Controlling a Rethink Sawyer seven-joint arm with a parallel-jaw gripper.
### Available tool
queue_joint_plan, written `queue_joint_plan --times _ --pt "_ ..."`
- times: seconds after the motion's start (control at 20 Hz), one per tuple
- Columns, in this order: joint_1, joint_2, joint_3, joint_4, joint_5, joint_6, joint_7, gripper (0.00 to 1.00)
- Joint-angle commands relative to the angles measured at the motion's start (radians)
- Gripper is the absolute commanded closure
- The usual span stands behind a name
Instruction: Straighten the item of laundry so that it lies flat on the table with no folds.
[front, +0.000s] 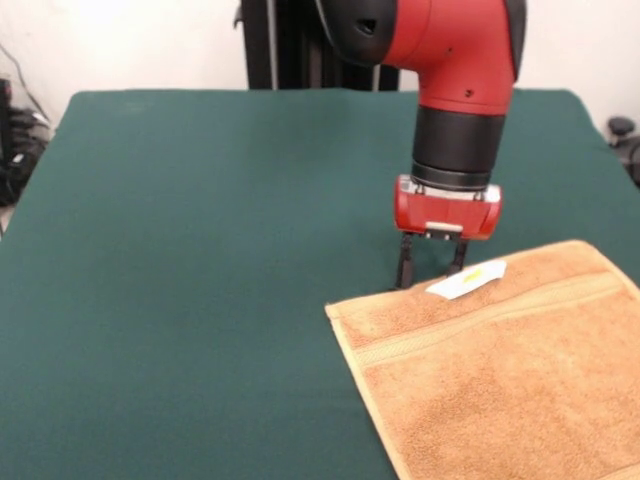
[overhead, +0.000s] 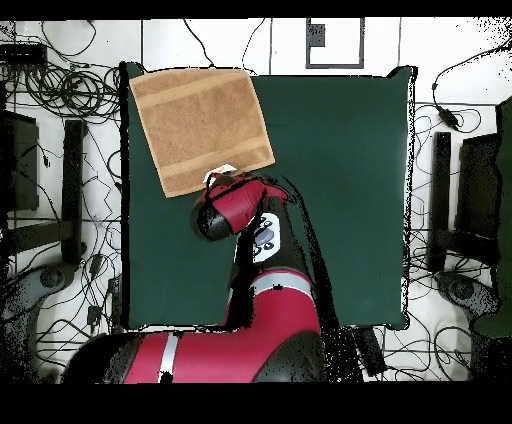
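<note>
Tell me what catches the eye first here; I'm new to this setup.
The red arm's gripper stands low over the green table, fingers apart, just behind the towel's far hem. The tan towel lies spread flat in one corner of the table, its white label by the gripper.

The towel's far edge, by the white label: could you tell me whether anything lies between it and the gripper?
Nothing visible does. The gripper stands right at the towel hem beside the white label, with bare green table on its other sides. The fingers look well apart.
</note>
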Motion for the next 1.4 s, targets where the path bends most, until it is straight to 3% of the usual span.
queue_joint_plan --times 0.05,0.1,0.45,0.7,1.15,1.2,1.4 --pt "-0.154 0.452 -0.008 -0.164 -0.07 -0.105 0.002 1.0" --pt "-0.189 0.448 0.033 -0.155 -0.088 -0.097 -0.034 1.0" --pt "-0.132 0.459 -0.024 -0.185 -0.102 -0.123 -0.015 1.0" --pt "-0.194 0.448 0.041 -0.159 -0.085 -0.083 -0.038 1.0" --pt "-0.147 0.455 -0.016 -0.168 -0.059 -0.124 0.03 1.0" --pt "-0.129 0.459 -0.036 -0.175 -0.053 -0.121 0.043 0.0" --pt "-0.215 0.434 0.067 -0.148 -0.046 0.033 -0.062 0.0"
